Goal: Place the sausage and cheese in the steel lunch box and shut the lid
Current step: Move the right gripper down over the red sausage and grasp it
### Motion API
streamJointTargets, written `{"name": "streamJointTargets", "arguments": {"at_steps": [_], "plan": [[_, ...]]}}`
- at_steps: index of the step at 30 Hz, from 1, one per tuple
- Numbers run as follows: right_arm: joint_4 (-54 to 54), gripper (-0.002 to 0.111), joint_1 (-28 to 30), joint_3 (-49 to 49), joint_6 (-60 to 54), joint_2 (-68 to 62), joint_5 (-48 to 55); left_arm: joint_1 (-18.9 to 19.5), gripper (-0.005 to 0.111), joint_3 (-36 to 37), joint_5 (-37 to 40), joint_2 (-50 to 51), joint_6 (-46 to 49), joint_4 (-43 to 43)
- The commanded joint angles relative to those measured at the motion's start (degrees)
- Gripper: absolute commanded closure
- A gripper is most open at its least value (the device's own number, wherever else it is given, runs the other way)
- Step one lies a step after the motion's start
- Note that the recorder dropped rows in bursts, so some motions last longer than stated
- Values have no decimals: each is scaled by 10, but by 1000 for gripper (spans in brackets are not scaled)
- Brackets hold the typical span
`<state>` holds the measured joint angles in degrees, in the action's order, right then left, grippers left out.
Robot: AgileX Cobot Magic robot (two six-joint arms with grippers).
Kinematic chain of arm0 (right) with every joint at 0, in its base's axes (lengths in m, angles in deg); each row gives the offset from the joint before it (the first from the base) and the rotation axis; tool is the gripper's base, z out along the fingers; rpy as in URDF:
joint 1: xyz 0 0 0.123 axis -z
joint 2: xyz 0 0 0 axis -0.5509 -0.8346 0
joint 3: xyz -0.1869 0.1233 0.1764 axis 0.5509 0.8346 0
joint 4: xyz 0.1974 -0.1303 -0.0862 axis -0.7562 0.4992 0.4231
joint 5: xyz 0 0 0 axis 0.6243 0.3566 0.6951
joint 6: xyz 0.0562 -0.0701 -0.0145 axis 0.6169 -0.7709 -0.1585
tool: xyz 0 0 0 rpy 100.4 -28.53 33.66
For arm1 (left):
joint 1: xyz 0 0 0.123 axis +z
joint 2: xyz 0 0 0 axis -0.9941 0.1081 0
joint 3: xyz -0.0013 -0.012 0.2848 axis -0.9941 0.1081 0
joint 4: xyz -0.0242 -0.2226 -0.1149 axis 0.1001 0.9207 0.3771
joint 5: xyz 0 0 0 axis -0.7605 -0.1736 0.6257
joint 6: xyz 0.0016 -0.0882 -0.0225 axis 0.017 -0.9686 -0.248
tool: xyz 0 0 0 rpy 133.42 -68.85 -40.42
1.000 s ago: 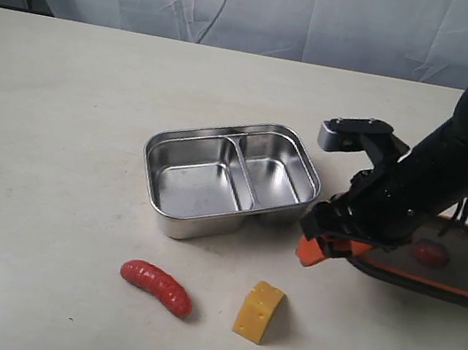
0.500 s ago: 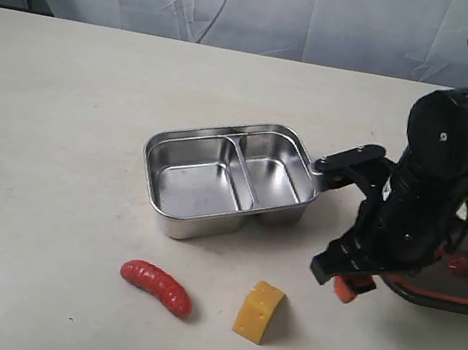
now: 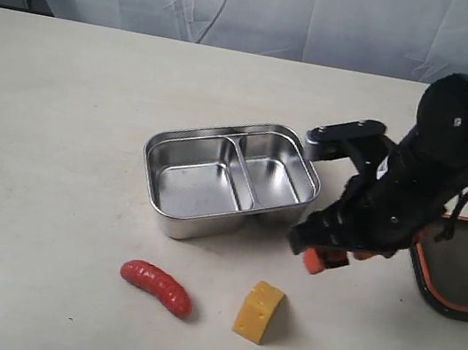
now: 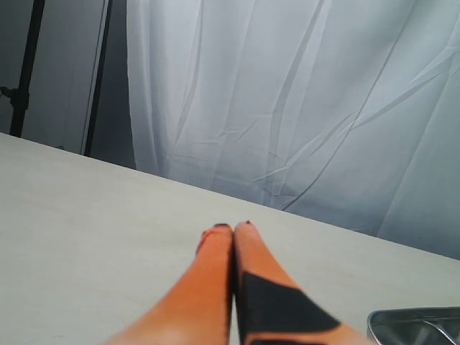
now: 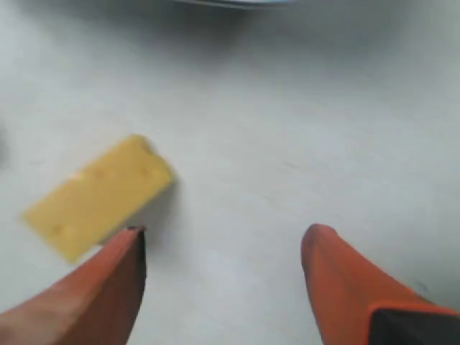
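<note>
Pale matte tabletop [image 3: 65, 111], white draped curtain [image 3: 244, 6] behind. Nearest, lying side by side with a gap between them: small glossy red ridged toy sausage [image 3: 156, 286] and yellow-orange holed cheese wedge [image 3: 259, 312], both outside the box. Just beyond the cheese, right gripper [image 3: 319, 256] hanging empty, orange fingers spread wide, wedge off to one side of the gap. Farther back, shiny two-compartment stainless-steel lunch box [image 3: 174, 223], empty; dark translucent orange-sealed lid [image 3: 465, 268] flat at the right. Elsewhere, left gripper [image 4: 233, 228] pressed together, holding nothing. Risk: coming down off-centre, nudging or tipping the wedge instead of straddling it.
</note>
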<state>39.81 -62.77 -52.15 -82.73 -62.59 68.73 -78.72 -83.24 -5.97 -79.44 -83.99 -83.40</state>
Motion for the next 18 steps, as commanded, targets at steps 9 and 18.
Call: {"name": "streamJointTargets", "arguments": {"at_steps": [9, 18], "plan": [[-106, 47, -177, -69, -145, -44, -99, -7, 107, 2, -1, -4, 1, -4], [38, 47, -237, -164, -9, -178, -67, -7, 107, 2, -1, -4, 1, -4]]}}
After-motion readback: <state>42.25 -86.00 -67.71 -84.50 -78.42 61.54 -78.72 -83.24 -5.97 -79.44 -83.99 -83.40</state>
